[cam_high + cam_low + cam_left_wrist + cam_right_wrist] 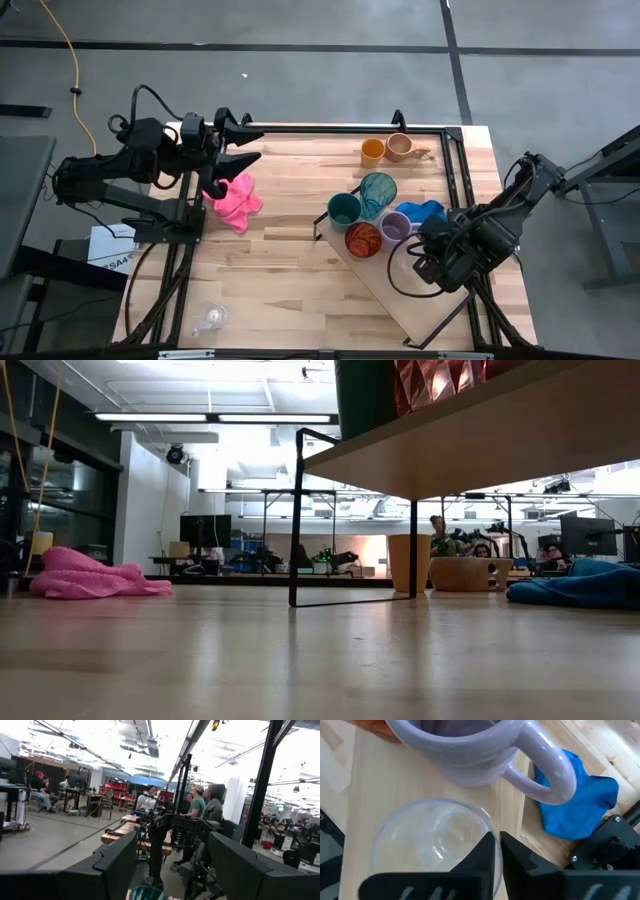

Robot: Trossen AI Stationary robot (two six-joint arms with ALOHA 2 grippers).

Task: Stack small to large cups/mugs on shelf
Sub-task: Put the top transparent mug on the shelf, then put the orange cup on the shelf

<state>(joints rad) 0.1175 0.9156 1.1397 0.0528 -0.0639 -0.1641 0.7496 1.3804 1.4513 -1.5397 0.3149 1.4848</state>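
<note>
The shelf (400,285) is a light-wood board on a black frame, set slantwise at the table's right. On it stand a teal cup (344,209), a teal tumbler (378,192), an orange cup (363,239), a purple mug (470,755) and a clear glass (430,840). My right gripper (499,850) is shut on the glass, right next to the purple mug. My left gripper (250,144) hangs open and raised at the far left, above a pink cloth (233,200). An orange cup (373,151) and a tan mug (400,146) stand on the table's far side. My right gripper pinches the clear glass by its rim (487,827), one finger (482,857) inside the glass and the other outside. The fingers come from above, pointing steeply down. The glass stands upright with its base on the shelf board.
A blue cloth (580,805) lies beside the purple mug, against the shelf's far right side. Another clear glass (210,318) lies on the table near the front left corner. A black rail frame (455,170) runs along the table's far and right sides.
</note>
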